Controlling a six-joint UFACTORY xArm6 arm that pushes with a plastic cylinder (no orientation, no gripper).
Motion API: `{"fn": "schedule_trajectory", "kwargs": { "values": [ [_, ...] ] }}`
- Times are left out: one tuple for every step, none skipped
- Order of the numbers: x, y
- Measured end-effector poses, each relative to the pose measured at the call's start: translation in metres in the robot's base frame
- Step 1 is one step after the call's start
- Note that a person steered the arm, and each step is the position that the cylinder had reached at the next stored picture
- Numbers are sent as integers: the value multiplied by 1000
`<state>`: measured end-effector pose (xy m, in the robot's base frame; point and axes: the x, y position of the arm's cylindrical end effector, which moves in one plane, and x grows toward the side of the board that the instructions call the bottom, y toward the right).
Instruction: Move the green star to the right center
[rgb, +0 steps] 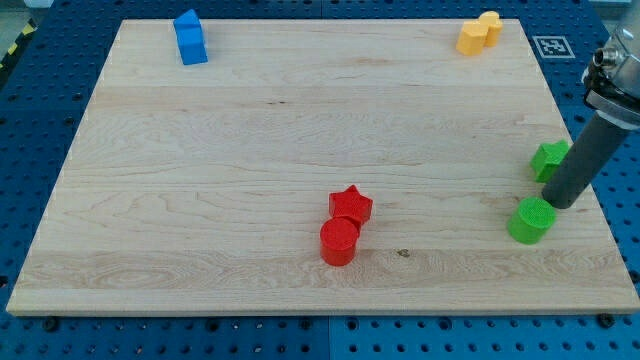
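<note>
Pale wooden board (300, 150) on a blue pegboard bench carries eight small plastic blocks. At the view's right edge, about mid-height, sits the green star-shaped block (549, 160), partly hidden behind my dark rod; my tip (563, 204) lies just below and right of it, between it and the green cylinder block (531, 220), near or touching both (contact cannot be told). There is no pincer on this arm, so nothing opens, closes or grips; it only pushes.

The star looks light, rigid and hard, likely to slide easily on smooth wood and to spin if struck on one point. I would press a flat notch between two arms, through its middle. It seems already close to the right centre, so only a short nudge should be needed.

Elsewhere: a red star-shaped block (350, 206) touching a red cylinder block (339, 241), two blue blocks (189, 37), two yellow blocks (478, 33).
</note>
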<state>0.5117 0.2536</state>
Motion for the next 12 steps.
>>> {"fn": "schedule_trajectory", "kwargs": {
  "values": [
    [1, 21],
    [1, 43],
    [-2, 42],
    [-29, 34],
    [-53, 19],
    [-69, 9],
    [-74, 8],
    [-46, 17],
    [-30, 18],
    [-48, -18],
    [-63, -39],
    [-62, -39]
  ]
}}
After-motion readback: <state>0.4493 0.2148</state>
